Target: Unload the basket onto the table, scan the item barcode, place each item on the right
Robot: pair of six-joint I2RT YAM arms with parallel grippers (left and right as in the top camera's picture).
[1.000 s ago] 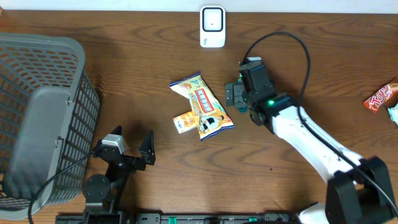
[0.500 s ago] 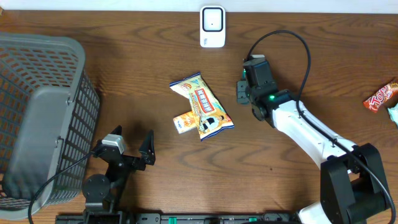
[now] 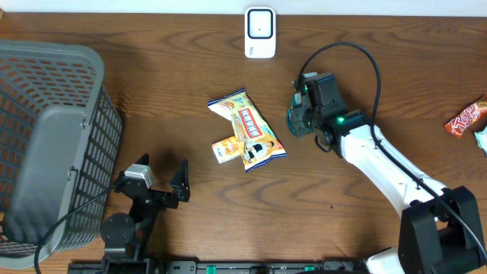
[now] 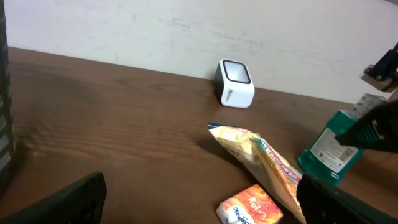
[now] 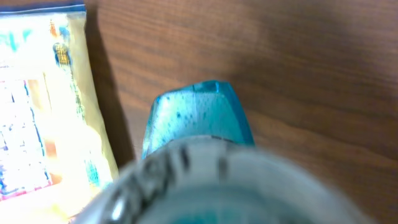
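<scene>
— At the left wrist, what is showing extra?
— The label (image 4: 333,147) on the bottle (image 3: 293,122). Overhead I'm counting one basket (image 3: 100,156), one big packet (image 3: 247,131), three small packets (image 3: 225,150), one bottle beside them. The right gripper (image 3: 300,119) is clenching it, the left gripper (image 3: 161,169) gaping.

- Left arm (image 3: 125,222) sat folded low at the near edge of the worktop, wrist pointing away from the base.
- Left tool (image 3: 164,163) was wide open and empty; both dark fingers (image 4: 62,202) showed at the bottom corners of the wrist view.
- Right arm (image 3: 384,167) reached diagonally from the near-right corner toward the worktop centre, white link stretched out.
- Right tool (image 3: 298,119) pointed down, jaws narrowed onto a teal bottle (image 4: 328,149).
</scene>
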